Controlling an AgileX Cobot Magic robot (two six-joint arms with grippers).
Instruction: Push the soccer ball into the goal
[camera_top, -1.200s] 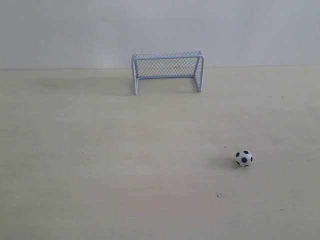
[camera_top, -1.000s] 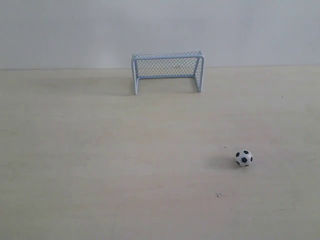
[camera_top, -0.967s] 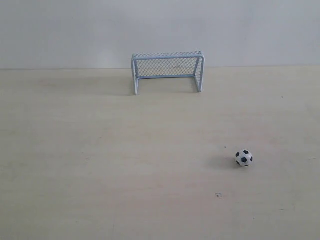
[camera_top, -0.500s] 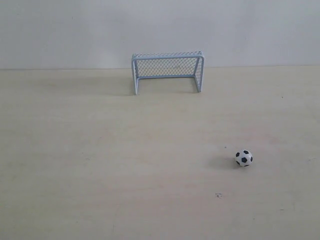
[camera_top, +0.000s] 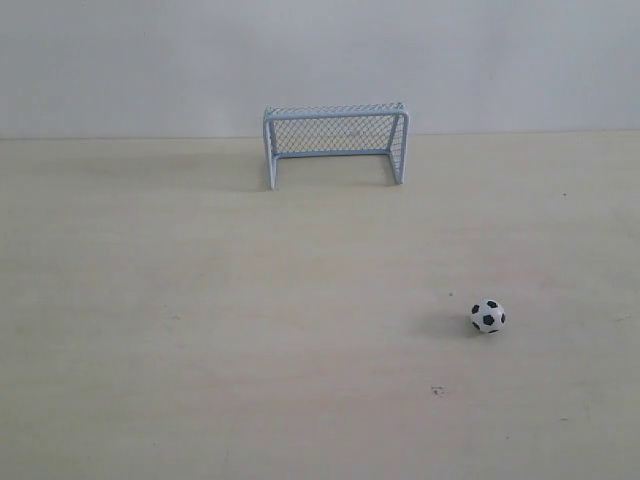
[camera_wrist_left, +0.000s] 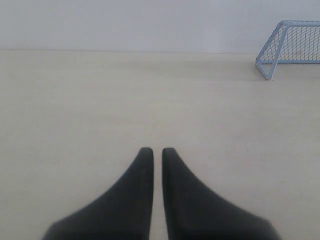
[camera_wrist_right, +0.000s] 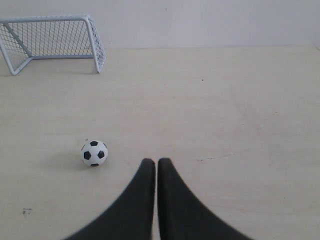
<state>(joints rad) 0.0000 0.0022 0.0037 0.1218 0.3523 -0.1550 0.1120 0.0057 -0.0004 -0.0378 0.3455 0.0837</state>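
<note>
The soccer ball (camera_top: 488, 316), tiny and white with black patches, rests on the pale table at the front right, far from the goal (camera_top: 335, 141) that stands at the back centre with its mouth facing forward. Neither arm shows in the exterior view. In the right wrist view the ball (camera_wrist_right: 94, 153) lies a short way off the right gripper (camera_wrist_right: 156, 161), apart from its black fingers, which are shut and empty; the goal (camera_wrist_right: 52, 41) stands beyond. The left gripper (camera_wrist_left: 157, 150) is shut with a thin slit, nothing in it, and the goal (camera_wrist_left: 290, 47) sits at its view's far edge.
The pale wooden table (camera_top: 250, 330) runs back to a white wall (camera_top: 320, 60) just behind the goal. A small dark speck (camera_top: 436, 390) marks the surface in front of the ball.
</note>
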